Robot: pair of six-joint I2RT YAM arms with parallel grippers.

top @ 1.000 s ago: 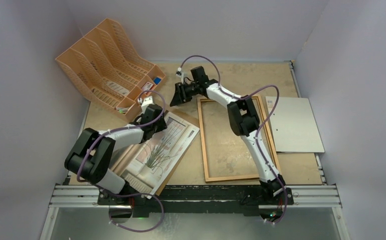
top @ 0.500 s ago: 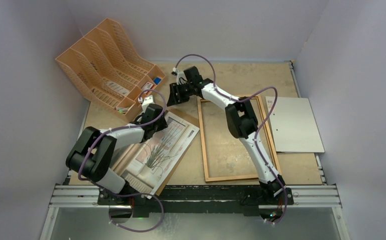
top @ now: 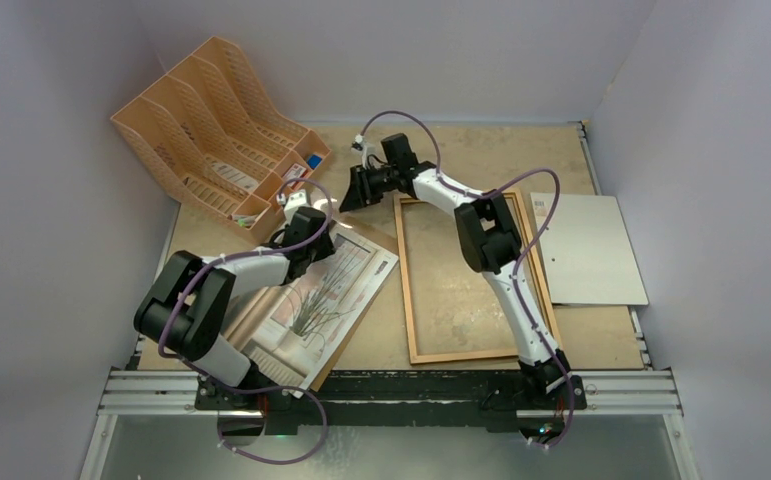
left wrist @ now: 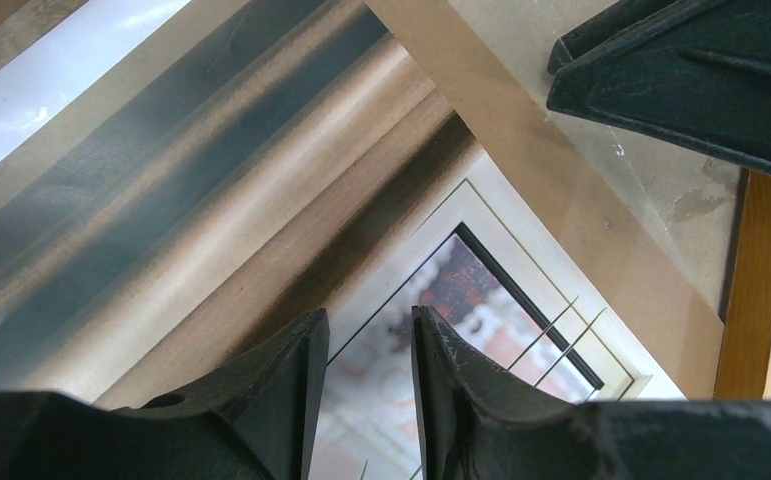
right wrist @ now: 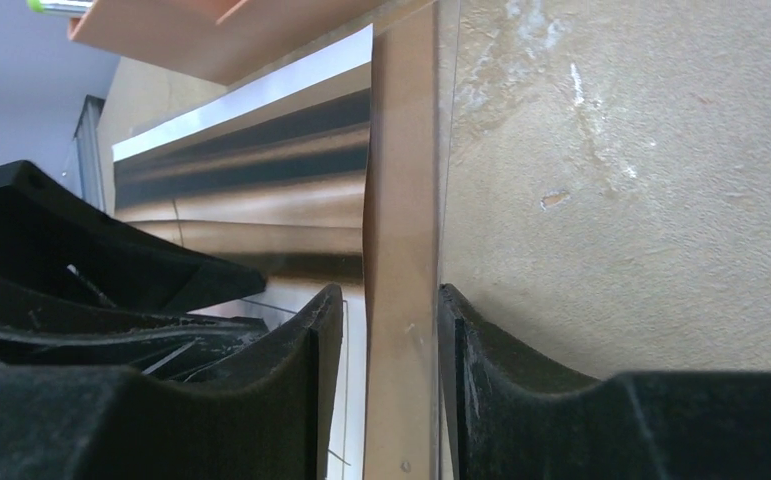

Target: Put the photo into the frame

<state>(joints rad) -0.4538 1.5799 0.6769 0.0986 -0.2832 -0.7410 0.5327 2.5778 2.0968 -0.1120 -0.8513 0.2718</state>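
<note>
Grey-walled cell, tan fibreboard surface [top: 481, 150]. Orange file rack [top: 211, 130] at far left, pale grey sheet [top: 591, 250] flat at the right edge.

The frame [top: 404, 290] lies flat right of centre with bare surface showing through it. Nothing is in it.

The photo [top: 321, 300] is outside the frame, at near left, picture side up and skewed. It sits on a brown backing panel [top: 373, 240] whose far corner pokes out towards the frame's far-left corner, close to it. A clear glossy sheet [left wrist: 651, 190] covers that corner area.

Left end effector [left wrist: 368, 315] is over the photo's far corner. Its fingers stand a narrow gap apart, print visible between them, nothing seen gripped.

Right end effector [right wrist: 389, 295] sits low at the panel's far corner, reaching across the frame's far-left corner. Its fingers are apart and the panel's brown edge strip shows in the gap. Daylight on one side, so not clamped on it. Can't tell if there's contact.
</note>
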